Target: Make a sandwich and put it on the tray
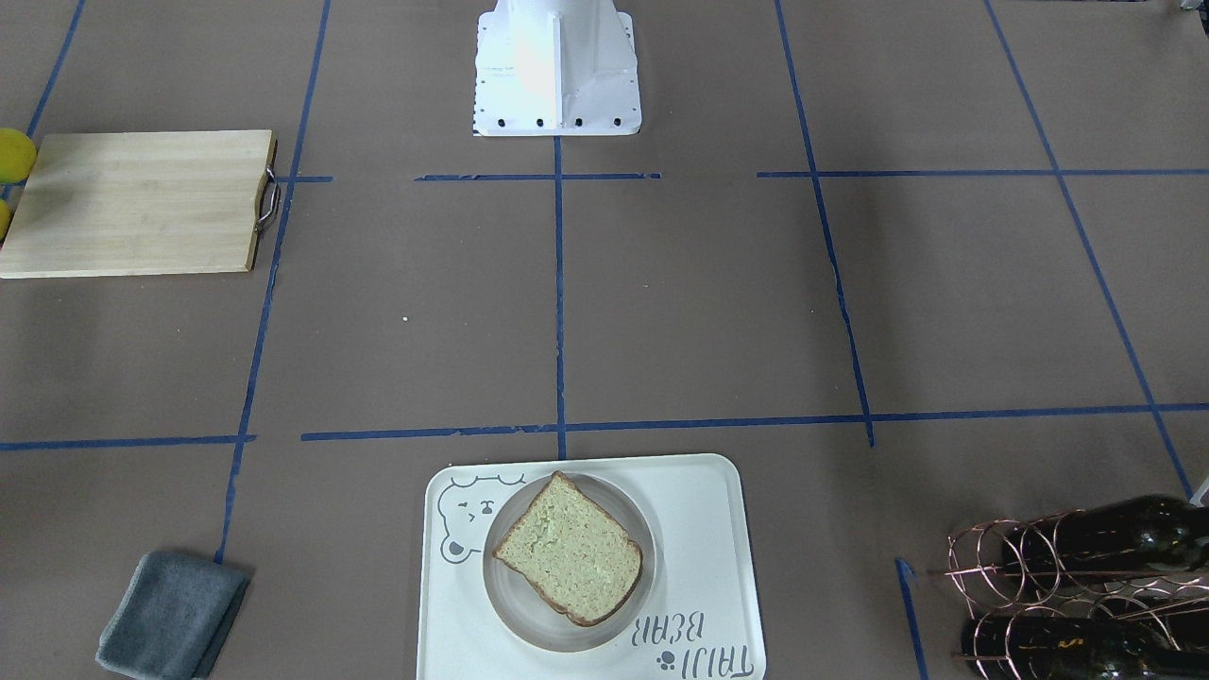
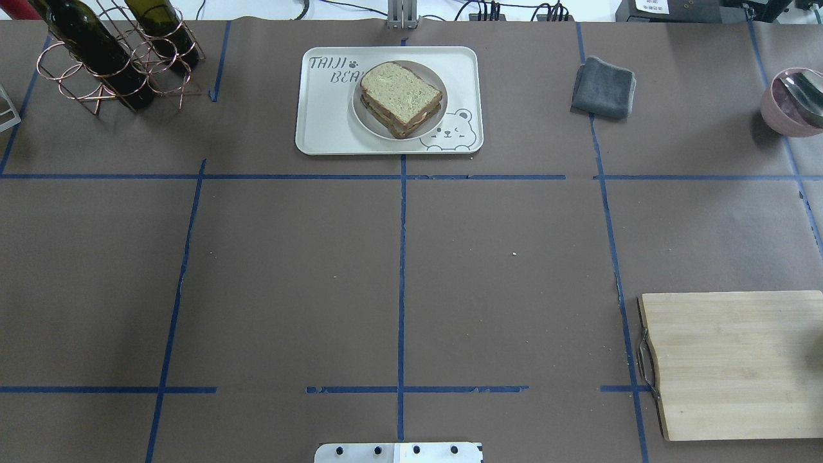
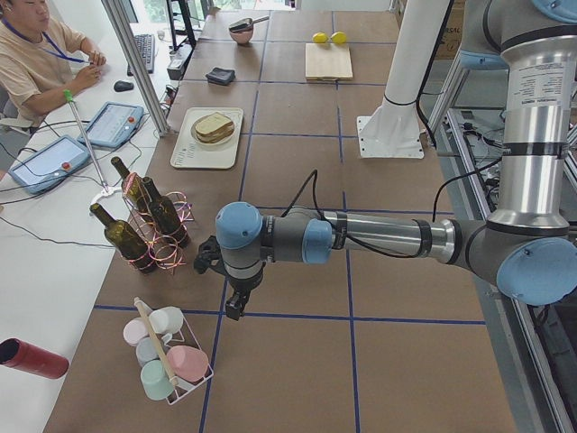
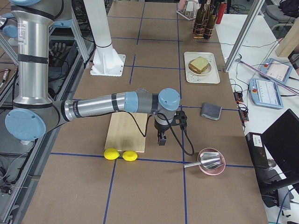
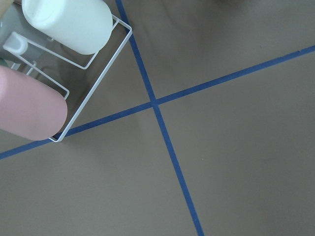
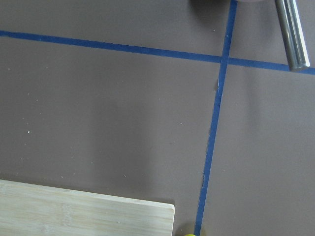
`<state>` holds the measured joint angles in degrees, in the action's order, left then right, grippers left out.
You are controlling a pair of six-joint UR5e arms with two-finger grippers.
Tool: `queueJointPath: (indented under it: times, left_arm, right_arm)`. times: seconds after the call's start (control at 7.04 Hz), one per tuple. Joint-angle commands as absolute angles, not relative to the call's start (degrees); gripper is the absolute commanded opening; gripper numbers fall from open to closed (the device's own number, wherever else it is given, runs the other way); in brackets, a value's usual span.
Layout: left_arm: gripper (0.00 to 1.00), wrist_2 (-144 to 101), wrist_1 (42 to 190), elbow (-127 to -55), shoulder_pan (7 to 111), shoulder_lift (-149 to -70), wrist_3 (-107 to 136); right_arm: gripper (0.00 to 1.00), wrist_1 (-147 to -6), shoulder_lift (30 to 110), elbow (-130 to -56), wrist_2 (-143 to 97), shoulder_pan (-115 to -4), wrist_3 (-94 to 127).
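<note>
The sandwich [image 1: 570,550] lies on a small round white plate [image 1: 505,597] on the cream tray [image 1: 704,529] with the bear drawing, at the table's far middle edge. In the overhead view, the sandwich [image 2: 402,96] shows filling between its two slices, on the tray [image 2: 328,125]. My left gripper [image 3: 233,307] shows only in the exterior left view. It hangs well above the table near a bottle rack, far from the tray [image 3: 191,152]. My right gripper [image 4: 161,140] shows only in the exterior right view, beside the cutting board. I cannot tell whether either is open or shut.
A wooden cutting board [image 2: 733,360] lies at my right, with two lemons [image 4: 119,155] beside it. A grey cloth [image 2: 603,88], a pink bowl with a ladle [image 2: 791,103], a copper rack of wine bottles [image 2: 109,58] and a cup rack [image 3: 167,356] stand around.
</note>
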<state>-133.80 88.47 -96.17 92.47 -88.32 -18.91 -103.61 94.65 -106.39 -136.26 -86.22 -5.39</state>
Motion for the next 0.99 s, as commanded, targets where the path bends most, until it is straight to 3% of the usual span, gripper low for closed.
queueJointPath:
  times: [0.0,0.85]
  left_arm:
    - [1.00,-133.68,88.59,-96.24,92.46,-88.07,-18.55]
    - [1.00,-133.42,90.88,-98.07,92.46,-87.19,-10.81]
  right_arm:
    - [1.00,-103.54,94.57,-106.26,-136.23,-86.22,-5.36]
    - [1.00,-103.54,94.83,-107.14,-136.41,-86.22,-5.36]
